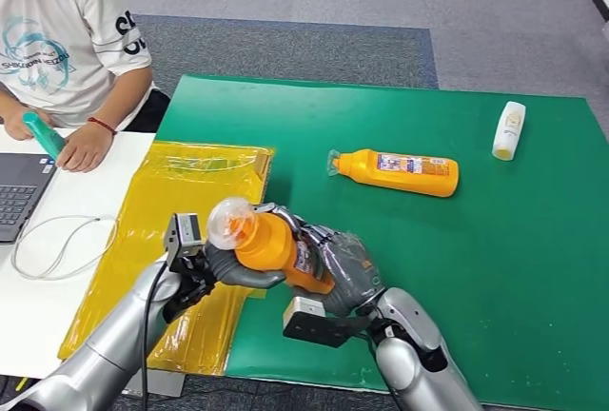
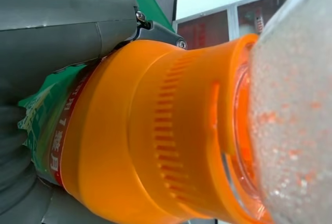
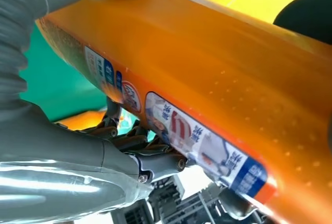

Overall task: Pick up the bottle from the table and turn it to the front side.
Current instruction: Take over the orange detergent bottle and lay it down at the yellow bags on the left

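Sitting at the far left, a person (image 1: 68, 40) rests a hand on a white desk beside a laptop (image 1: 18, 192) and a looped cable (image 1: 61, 244). Next, the left hand (image 1: 215, 264) grips the neck end of the orange bottle (image 1: 276, 249), just below its clear cap (image 1: 228, 221); the bottle is lifted above the near edge of the green worktop (image 1: 502, 268), next to a yellow bag (image 1: 180, 230). The right hand (image 1: 344, 273) clasps the bottle's body, where the label (image 3: 203, 146) faces its wrist camera. Further right lie a second orange bottle (image 1: 399, 173) and a white bottle (image 1: 508, 130). The step appears to be the two-handed reorientation; the next move likely calls for rolling the bottle until its front faces forward.
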Controlling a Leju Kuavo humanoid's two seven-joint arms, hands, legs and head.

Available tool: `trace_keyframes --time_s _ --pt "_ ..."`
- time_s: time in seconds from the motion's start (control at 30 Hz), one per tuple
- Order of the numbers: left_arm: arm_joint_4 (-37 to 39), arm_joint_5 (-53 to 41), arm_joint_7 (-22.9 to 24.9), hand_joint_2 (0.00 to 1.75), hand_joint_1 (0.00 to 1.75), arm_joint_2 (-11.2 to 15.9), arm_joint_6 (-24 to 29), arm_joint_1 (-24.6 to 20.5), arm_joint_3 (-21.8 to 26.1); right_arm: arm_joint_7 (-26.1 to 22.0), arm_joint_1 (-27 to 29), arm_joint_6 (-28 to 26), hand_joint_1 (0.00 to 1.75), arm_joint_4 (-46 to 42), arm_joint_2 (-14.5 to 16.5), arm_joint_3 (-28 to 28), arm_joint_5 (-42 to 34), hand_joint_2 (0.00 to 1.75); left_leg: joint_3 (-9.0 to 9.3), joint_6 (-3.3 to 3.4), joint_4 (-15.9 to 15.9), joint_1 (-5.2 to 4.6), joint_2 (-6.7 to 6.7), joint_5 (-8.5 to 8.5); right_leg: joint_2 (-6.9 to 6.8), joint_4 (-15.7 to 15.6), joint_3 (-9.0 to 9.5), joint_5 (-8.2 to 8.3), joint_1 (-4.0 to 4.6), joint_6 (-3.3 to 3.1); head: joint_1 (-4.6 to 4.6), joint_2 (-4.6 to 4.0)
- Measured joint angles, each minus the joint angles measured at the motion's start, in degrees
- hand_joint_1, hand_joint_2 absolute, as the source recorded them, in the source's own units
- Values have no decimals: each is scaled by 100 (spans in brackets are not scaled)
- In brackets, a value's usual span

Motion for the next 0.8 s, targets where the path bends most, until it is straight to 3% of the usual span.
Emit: trace_keyframes --time_s 0.27,0.5,0.8 --pt "-295 -352 -218 175 175 26 190 342 179 -339 33 642 0 -30 2 -251 -1299 175 1 0 0 0 0 0 0 0 0 0 0 0 0 -1" --pt "-674 -1199 -402 175 175 140 711 811 317 -666 122 1387 0 74 -8 -1116 -2986 175 0 1 0 0 0 -1 0 -2 -1 -1 -1 0 1 -1" --pt "-967 -2548 -181 175 175 295 1625 1008 158 -667 362 1592 0 153 -43 -1948 -3137 175 1 1 0 0 0 -2 1 -3 -3 -1 -1 0 0 -2"
